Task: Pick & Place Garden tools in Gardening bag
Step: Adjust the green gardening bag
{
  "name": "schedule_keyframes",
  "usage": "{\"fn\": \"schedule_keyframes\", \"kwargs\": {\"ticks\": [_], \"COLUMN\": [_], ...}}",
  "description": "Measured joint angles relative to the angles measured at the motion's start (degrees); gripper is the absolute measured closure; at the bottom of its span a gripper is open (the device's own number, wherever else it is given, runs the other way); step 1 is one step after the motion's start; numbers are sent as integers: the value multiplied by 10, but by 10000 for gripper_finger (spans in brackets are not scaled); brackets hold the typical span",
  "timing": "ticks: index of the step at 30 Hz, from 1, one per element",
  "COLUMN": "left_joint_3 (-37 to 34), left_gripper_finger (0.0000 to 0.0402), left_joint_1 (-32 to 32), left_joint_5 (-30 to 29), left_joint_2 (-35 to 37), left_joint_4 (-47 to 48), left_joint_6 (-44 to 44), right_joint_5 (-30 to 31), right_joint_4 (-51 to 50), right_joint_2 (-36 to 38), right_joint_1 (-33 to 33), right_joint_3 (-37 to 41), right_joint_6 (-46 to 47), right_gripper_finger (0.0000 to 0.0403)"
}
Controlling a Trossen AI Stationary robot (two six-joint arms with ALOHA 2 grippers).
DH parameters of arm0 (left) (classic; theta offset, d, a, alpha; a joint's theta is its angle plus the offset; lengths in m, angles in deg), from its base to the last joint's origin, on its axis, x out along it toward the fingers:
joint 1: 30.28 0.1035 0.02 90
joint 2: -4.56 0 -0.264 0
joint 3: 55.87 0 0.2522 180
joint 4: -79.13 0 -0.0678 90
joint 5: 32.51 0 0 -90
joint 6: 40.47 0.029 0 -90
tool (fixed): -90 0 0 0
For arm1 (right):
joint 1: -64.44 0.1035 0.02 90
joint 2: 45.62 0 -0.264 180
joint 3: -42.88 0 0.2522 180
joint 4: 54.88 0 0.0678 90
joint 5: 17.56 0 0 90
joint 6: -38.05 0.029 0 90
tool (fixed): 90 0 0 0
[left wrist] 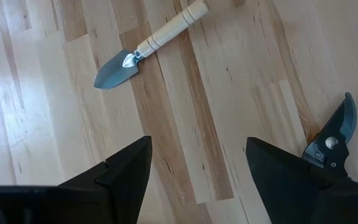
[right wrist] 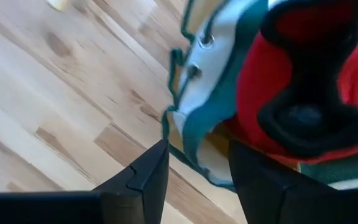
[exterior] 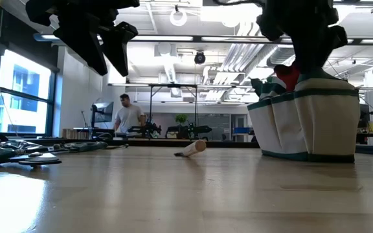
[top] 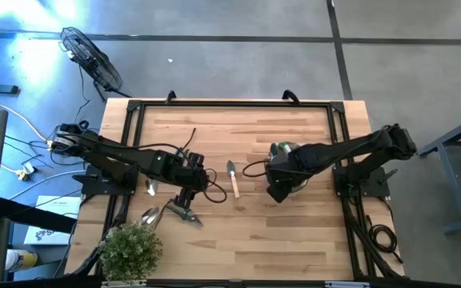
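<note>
The gardening bag point(top: 288, 160) is pale fabric with green trim and stands on its base at the table's right middle; it also shows in the low view point(exterior: 309, 123). A red and black piece point(right wrist: 309, 81) sticks out of its mouth. My right gripper point(right wrist: 197, 177) is open, right over the bag's near rim point(right wrist: 180, 118). My left gripper point(left wrist: 197, 168) is open and empty, well above the table. A wooden-handled trowel point(left wrist: 148, 43) lies flat between the arms point(top: 232, 178). Green-handled pruners point(top: 184, 212) lie near the left gripper, their blade end in the left wrist view point(left wrist: 334, 134). Two silver scoops point(top: 150, 189) lie to the left. My right gripper has the bag's green-trimmed rim point(right wrist: 194, 158) showing in the gap between its open fingers, which come from above. I cannot tell whether a finger touches the rim.
A bushy potted plant point(top: 130, 250) stands at the near left corner. Black frame rails point(top: 230, 104) run along the table's far, left and right sides. Bare wood lies between the trowel and the near edge. A person point(exterior: 128, 115) stands far off in the room.
</note>
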Motion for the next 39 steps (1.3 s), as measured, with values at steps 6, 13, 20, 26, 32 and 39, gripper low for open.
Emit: {"fn": "schedule_keyframes", "kwargs": {"ticks": [6, 13, 20, 26, 32, 39], "left_joint_3": [0, 0, 0, 0, 0, 0], "left_gripper_finger": [149, 149, 149, 149, 149, 149], "left_joint_1": [0, 0, 0, 0, 0, 0], "left_joint_5": [3, 2, 2, 2, 2, 2], "left_joint_2": [0, 0, 0, 0, 0, 0], "left_joint_4": [1, 1, 1, 1, 1, 1], "left_joint_6": [0, 0, 1, 2, 4, 4], "right_joint_5": [13, 24, 27, 51, 120, 232], "right_joint_4": [19, 33, 33, 33, 32, 32], "right_joint_2": [-15, -14, -14, -14, -14, -14], "right_joint_1": [1, 1, 6, 28, 73, 138], "right_joint_3": [0, 0, 0, 0, 0, 0], "right_joint_6": [-18, -47, -77, -102, -160, -223], "right_gripper_finger": [247, 282, 393, 399, 399, 399]}}
